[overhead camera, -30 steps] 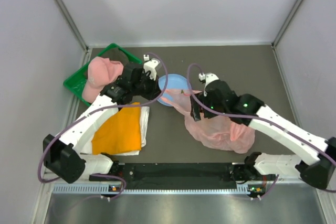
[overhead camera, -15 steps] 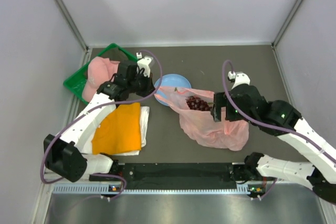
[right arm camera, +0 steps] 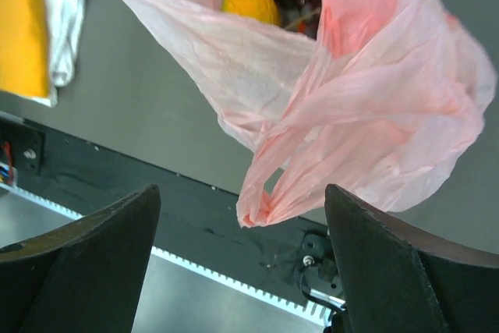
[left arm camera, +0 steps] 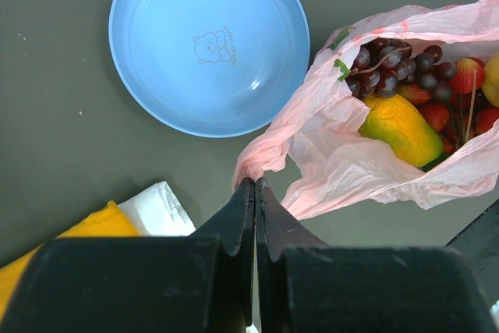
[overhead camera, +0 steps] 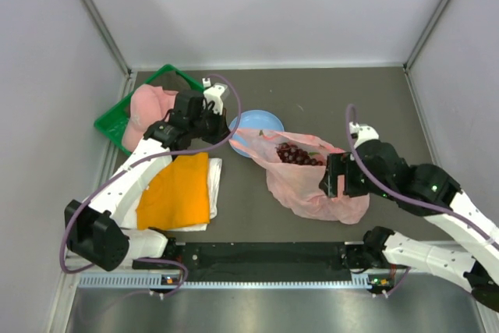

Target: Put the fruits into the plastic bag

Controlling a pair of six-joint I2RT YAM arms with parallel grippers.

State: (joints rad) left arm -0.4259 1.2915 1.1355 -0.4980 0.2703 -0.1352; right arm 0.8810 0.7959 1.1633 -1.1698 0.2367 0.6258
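Observation:
The pink plastic bag (overhead camera: 312, 189) lies on the table with its mouth open. Inside are fruits: dark grapes (overhead camera: 295, 154), an orange-yellow mango (left arm camera: 399, 129) and red strawberries (left arm camera: 468, 76). My left gripper (overhead camera: 231, 132) is shut on the bag's left handle loop (left arm camera: 261, 163) next to the blue plate (overhead camera: 261, 122). My right gripper (overhead camera: 335, 177) is open, above the bag's right side. In the right wrist view its jaws (right arm camera: 242, 193) stand wide apart, with a loose pink handle loop (right arm camera: 269, 204) hanging between them, not gripped.
The blue plate (left arm camera: 209, 44) has nothing on it. A folded orange cloth (overhead camera: 178, 193) on a white cloth lies at the left front. A pink cap (overhead camera: 148, 111) sits in a green basket (overhead camera: 113, 122) at the back left. The black rail (overhead camera: 265, 255) runs along the near edge.
My right gripper has moved right and towards the near edge. The bag's mouth now lies open and shows the grapes. My left gripper shifted back a little, still holding.

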